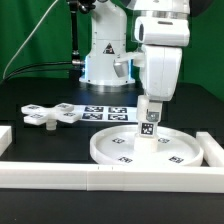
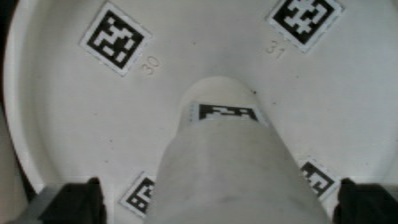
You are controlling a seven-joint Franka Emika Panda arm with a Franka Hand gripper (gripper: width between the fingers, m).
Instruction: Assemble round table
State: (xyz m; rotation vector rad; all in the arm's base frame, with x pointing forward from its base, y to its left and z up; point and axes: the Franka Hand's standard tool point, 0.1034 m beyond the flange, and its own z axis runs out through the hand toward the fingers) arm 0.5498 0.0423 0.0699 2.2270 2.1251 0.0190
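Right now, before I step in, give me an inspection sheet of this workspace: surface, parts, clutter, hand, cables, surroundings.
Surface: black table, fenced by white border bars.
Job's things: round disc lies flat; leg stands upright at its middle, and whether it is seated cannot be told; cross-shaped piece lies apart, toward the exterior view's left.
Clutter: only the marker board, behind the disc.
Grippers: hand open around the leg's upper part.
Cables: a thin dark cable seems to run to the arm's base.
Surroundings: green curtain behind.
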